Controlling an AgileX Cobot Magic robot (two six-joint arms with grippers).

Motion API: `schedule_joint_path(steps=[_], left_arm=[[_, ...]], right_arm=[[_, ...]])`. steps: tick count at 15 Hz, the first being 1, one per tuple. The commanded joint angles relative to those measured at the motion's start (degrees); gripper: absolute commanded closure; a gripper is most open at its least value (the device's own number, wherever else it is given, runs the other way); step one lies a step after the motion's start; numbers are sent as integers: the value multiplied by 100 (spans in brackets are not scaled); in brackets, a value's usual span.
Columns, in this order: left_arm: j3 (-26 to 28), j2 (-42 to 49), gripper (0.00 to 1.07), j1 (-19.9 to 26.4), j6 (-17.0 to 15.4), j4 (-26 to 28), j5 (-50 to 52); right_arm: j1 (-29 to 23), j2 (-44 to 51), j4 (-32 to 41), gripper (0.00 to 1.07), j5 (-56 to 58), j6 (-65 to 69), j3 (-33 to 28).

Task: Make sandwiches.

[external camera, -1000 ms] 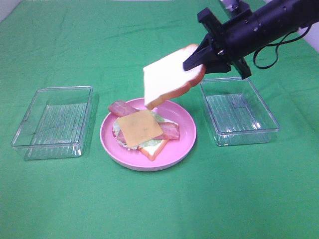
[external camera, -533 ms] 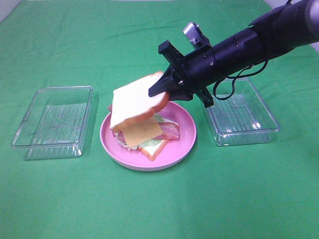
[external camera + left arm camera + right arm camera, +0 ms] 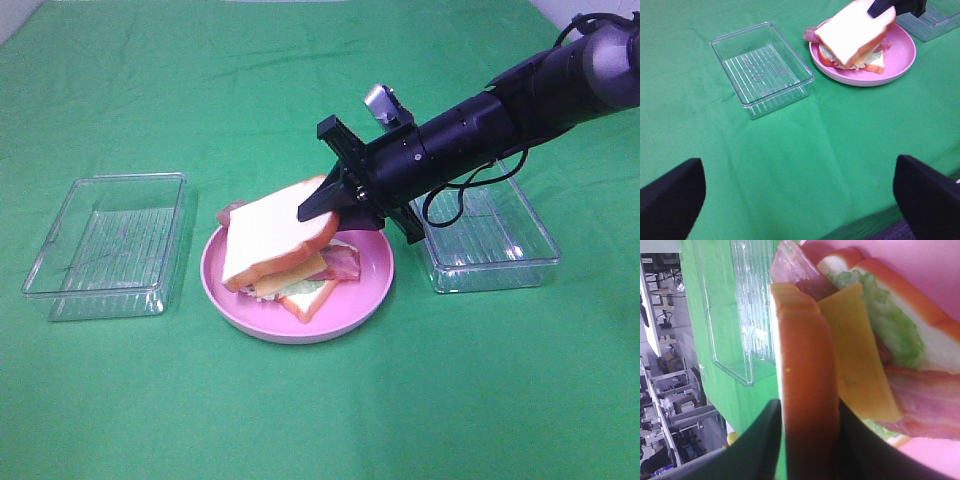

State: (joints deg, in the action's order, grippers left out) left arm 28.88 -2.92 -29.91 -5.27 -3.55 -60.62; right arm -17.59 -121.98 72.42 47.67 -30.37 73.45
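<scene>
My right arm reaches in low from two o'clock, its gripper [image 3: 318,203] pinching the top bread slice [image 3: 272,234], tilted over the stack [image 3: 305,285] on the plate [image 3: 370,290]. My left gripper [image 3: 800,200] hangs spread wide above the tabletop [image 3: 300,420].

Green tablecloth [image 3: 320,420]: matt cloth, faint creases. Pink plate [image 3: 370,285]: smooth, slightly glossy plastic. Left of plate, left tray [image 3: 108,245]: clear glossy ribbed plastic; right tray [image 3: 490,240] same. Top bread slice [image 3: 270,235]: matt, foam-like toy. Right gripper [image 3: 318,205]: matt black.
</scene>
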Motion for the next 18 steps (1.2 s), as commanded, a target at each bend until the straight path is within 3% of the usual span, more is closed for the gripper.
schedule_joint_path(steps=[1,2,3,5,6,7,8,12,15,18], left_arm=[[-6,40,10,-11,0,6,57],[-6,40,10,-11,0,6,57],[-6,40,10,-11,0,6,57],[-6,40,10,-11,0,6,57],[-6,40,10,-11,0,6,57],[-6,40,10,-11,0,6,57],[-6,40,10,-11,0,6,57],[-6,40,10,-11,0,6,57],[-6,40,10,-11,0,6,57],[-6,40,10,-11,115,80,57]], right_arm=[[6,11,-57,44,206,-86,-17],[6,17,-195,30,332,-86,0],[6,57,-476,27,395,-74,17],[6,212,-1008,25,361,52,17],[6,544,-1885,25,269,533,34],[6,647,-2137,25,258,670,34],[6,980,-2916,25,258,1008,34],[6,2023,-4263,26,888,1140,29],[6,3168,-4641,26,1283,1192,-166],[6,4601,-4693,26,1272,1192,-934]])
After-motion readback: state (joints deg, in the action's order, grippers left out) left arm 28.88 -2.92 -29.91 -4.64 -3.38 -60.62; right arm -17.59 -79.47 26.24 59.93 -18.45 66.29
